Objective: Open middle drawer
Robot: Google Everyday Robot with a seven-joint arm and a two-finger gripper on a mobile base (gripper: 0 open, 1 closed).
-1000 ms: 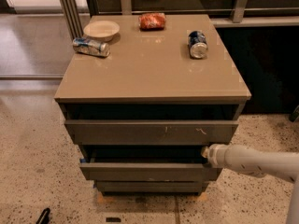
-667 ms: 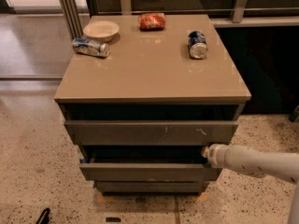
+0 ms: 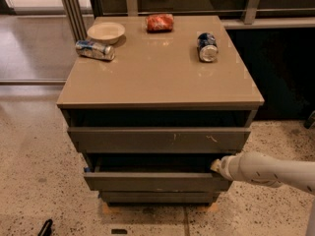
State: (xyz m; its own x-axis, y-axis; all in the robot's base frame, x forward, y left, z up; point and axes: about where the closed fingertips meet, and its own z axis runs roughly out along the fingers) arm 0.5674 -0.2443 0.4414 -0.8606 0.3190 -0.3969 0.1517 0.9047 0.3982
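Gripper moved slightly, still at right end of middle drawer, equally ajar.

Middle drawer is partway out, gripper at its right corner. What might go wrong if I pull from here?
1. The gripper is at the right end of the middle drawer; an off-centre pull may skew and jam it.
2. The front has no handle, so the gripper could slip off its top edge.
3. A jolt might roll the dark blue can or the silver can, both lying on their sides on the cabinet top.
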